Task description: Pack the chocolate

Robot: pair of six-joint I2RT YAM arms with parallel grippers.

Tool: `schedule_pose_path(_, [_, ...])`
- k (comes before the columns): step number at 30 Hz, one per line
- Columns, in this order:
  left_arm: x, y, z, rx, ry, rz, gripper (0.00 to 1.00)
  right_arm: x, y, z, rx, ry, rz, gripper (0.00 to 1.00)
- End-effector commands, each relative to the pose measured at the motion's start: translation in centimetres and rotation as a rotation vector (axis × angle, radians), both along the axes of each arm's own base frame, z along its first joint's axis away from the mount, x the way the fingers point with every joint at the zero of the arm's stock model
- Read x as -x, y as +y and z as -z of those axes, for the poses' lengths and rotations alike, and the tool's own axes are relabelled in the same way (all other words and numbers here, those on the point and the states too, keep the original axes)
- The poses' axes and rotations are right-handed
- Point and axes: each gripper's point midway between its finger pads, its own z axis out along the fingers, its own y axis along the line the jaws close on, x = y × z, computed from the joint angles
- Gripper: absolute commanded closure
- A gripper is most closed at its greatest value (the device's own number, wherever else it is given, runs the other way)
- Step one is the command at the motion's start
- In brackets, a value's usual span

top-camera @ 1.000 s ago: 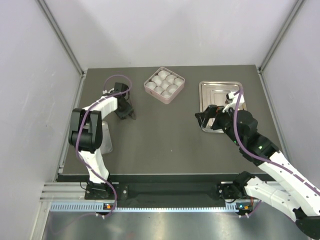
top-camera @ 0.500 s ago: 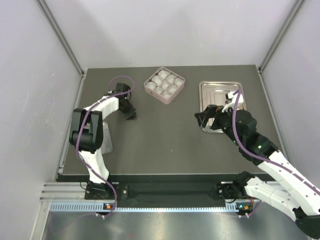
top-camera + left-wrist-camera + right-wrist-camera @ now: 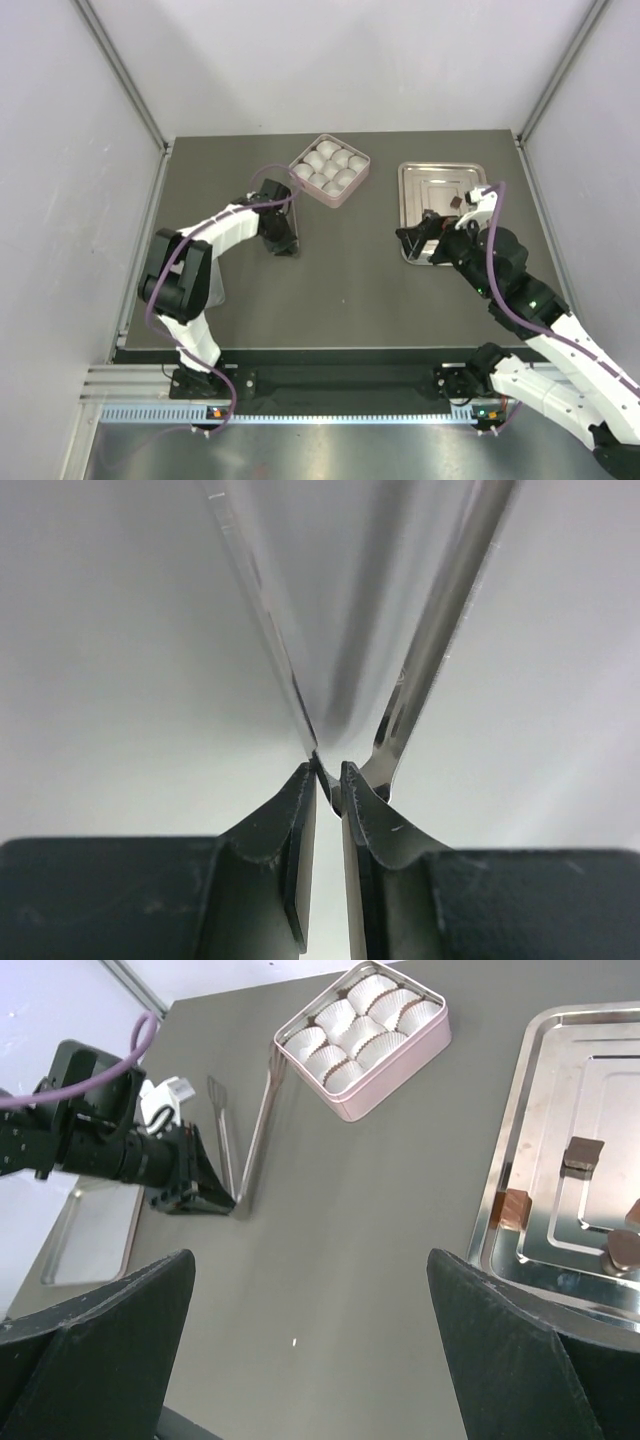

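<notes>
Pinching tongs, left jaws; right jaws spread at tray edge

Left gripper: gone from the left part of the table; now nearer the middle, just in front of the pink box. Biggest shift in the last half second.
Left arm: stretched farther right; purple cable loop carried along, now beside the box's near-left corner.
Tongs: moved with the clamped fingers; tips now just short of the box.
Right gripper: slight shift only, at the tray's near-left corner.
Right arm: wrist drawn back a little; cable now arching over the tray's right side.
Chocolate: two dark pieces now uncovered on the tray in the top view, under the wrist before.
</notes>
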Motion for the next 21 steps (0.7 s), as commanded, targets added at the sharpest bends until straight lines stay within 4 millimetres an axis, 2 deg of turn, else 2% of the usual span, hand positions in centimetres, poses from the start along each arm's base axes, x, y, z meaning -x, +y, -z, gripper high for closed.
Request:
schedule_pose_path(1, [2.9,-3.4,-1.7,0.057,-0.006,0.067,0.8,0.8,-0.5,-0.9,-0.037,0.009,0.014,0.0])
schedule_pose_path(3, [3.8,-4.6,-1.7,0.088,0.003,0.065,0.8,1.0,-0.7,-0.6,-0.044,0.025,0.024,0.0])
schedule_pose_path(7, [7.4,-7.2,-0.8,0.097,0.048,0.112,0.79,1.4,-0.9,-0.2,-0.077,0.057,0.039,0.0])
schedule_pose_path(10, [9.2,-9.1,-1.1,0.116,0.051,0.137,0.78,1.6,-1.2,0.3,-0.082,0.072,0.047,0.0])
schedule_pose_path(16, [11.5,-12.1,-2.4,0.139,0.027,0.179,0.75,1.9,-1.7,2.0,-0.071,0.127,0.081,0.0])
schedule_pose_path(17, [11.8,-12.5,-2.5,0.145,0.027,0.187,0.73,2.0,-1.7,2.2,-0.067,0.135,0.08,0.0])
schedule_pose_path(21, [12.8,-14.1,-3.8,0.169,0.015,0.235,0.58,2.1,-1.1,3.2,-0.043,0.162,0.046,0.0])
